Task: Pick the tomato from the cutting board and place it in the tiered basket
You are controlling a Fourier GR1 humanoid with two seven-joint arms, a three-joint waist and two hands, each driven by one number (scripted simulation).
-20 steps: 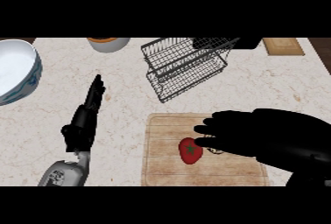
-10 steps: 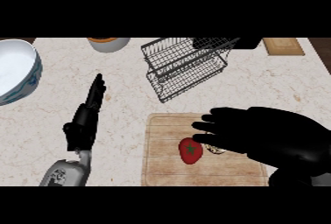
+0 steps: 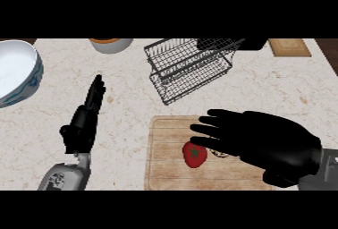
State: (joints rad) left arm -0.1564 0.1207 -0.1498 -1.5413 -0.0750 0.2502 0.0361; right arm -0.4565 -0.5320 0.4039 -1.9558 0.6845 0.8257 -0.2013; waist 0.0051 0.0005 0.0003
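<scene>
Two hands show in your view: your left hand (image 3: 84,123) rests on the counter (image 3: 125,89), fingers straight; your right hand (image 3: 264,143) hovers spread above the cutting board (image 3: 165,174), holding nothing. Between them, the tomato (image 3: 194,155) lies on that board, just beside the right fingertips; the tiered basket (image 3: 188,67) stands beyond.

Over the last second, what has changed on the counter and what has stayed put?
The right hand has drifted a little to the left, its open fingers now spread above and beside the tomato. Nothing was grasped or released. The tomato lies in the same spot on the cutting board, and the left hand, the basket and the white bowl have not moved.
</scene>
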